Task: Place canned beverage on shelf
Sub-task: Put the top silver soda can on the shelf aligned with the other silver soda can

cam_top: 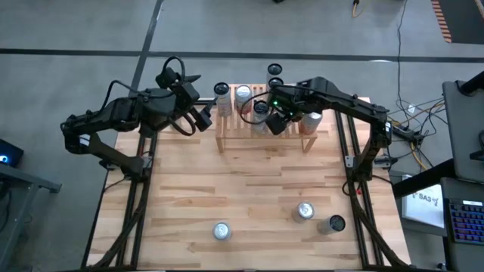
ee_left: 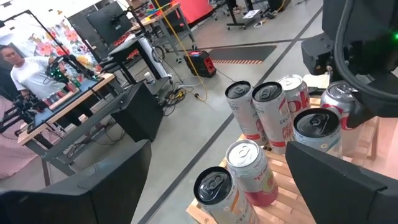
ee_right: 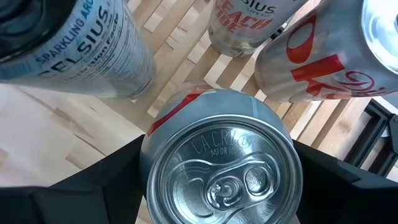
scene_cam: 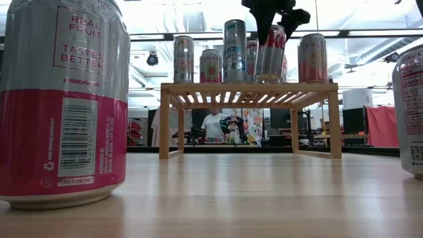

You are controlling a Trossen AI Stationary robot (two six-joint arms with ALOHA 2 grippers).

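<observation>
The low wooden shelf [scene_cam: 248, 87] stands at the table's far edge, with several cans standing on its slats [cam_top: 265, 140]. My right gripper [scene_cam: 274, 23] is over the shelf's middle, shut on a silver can with red print [scene_cam: 271, 56], which also shows in the right wrist view [ee_right: 217, 162]. The can's base is at the level of the slats, among the other cans. My left gripper [cam_top: 198, 117] is open and empty, in the air by the shelf's left end; its wrist view looks over the cans [ee_left: 249, 165]. My right gripper pinches the can's upper side wall [ee_right: 149, 155], just under the rim, between its two fingers [ee_right: 118, 180]. The fingers come from above, pointing down. The can hangs slightly tilted, top up; whether its base rests on the slats, I cannot tell.
Three loose cans stand near the table's front: one left of centre [cam_top: 220, 230] and two at the right [cam_top: 304, 211], [cam_top: 333, 224]. In the low view they loom at the left [scene_cam: 63, 99] and right [scene_cam: 413, 112] edges. People and desks show in the room behind.
</observation>
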